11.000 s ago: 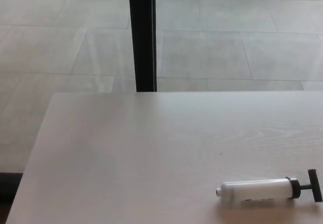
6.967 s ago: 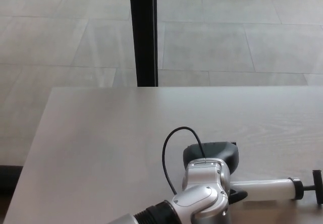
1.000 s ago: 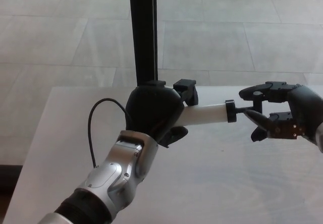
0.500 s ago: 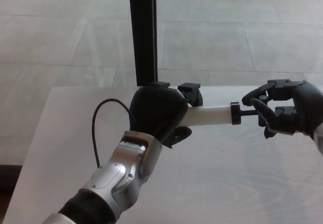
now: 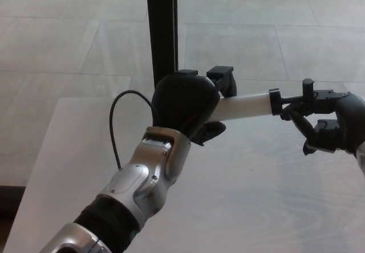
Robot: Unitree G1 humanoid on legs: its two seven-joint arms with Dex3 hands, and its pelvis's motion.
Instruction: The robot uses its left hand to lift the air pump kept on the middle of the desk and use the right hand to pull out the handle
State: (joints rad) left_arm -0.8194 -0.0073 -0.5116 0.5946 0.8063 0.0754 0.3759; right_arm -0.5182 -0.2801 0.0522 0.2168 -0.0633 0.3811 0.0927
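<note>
Left robot hand (image 5: 185, 105) holding air pump (image 5: 242, 106) aloft, right robot hand (image 5: 328, 125) gripping handle (image 5: 307, 93)

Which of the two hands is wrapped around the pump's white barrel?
The left hand, coming in from the picture's left, grips the white barrel of the air pump. The right hand is closed on the black handle instead.

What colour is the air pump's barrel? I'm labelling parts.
White, with a black end collar; the air pump shows clearly in the head view.
</note>
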